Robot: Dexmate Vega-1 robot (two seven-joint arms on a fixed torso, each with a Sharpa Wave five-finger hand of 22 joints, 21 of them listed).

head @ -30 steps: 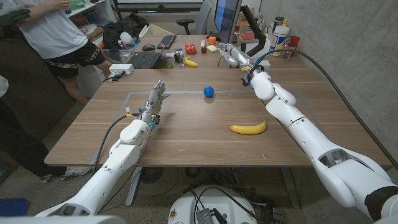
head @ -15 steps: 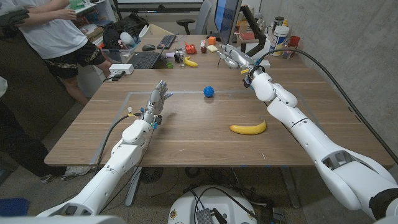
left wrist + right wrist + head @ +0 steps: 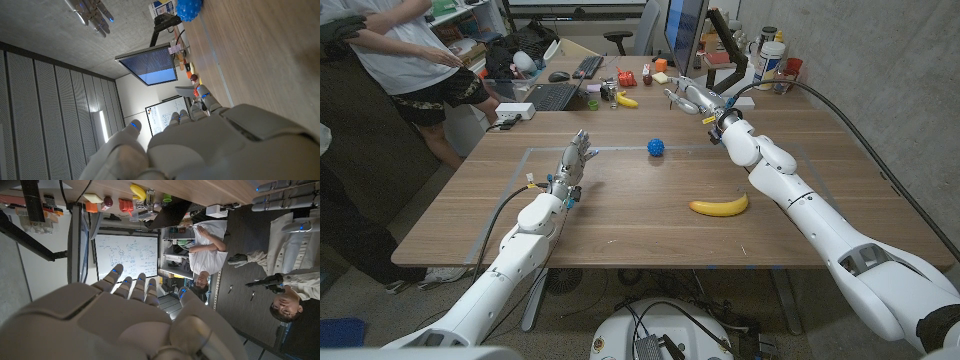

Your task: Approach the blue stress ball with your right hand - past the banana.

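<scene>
Blue against the brown wood, the stress ball (image 3: 655,147) sits alone on the far half of the table (image 3: 620,215), inside the faint taped outline and a little right of centre in the head view. The right hand (image 3: 690,97) hangs above the far edge of the table, beyond the ball, with its fingers (image 3: 676,93) extended and slightly apart, holding nothing and pointing away toward the clutter at the back. Seen from that hand, the ball lies at about seven o'clock in the head view, nearer to the robot and lower, so I judge that the coming move must draw the hand back and down, not push it farther out. A banana (image 3: 719,206) lies well apart from the ball, at about five o'clock from it, its long axis running roughly three to nine o'clock across the table; the right forearm passes clear of its right end. The left hand (image 3: 572,163) hangs above the table at about eight o'clock from the ball, fingers straight, close together and empty. It looks the nearer hand, yet the task names the right.
</scene>
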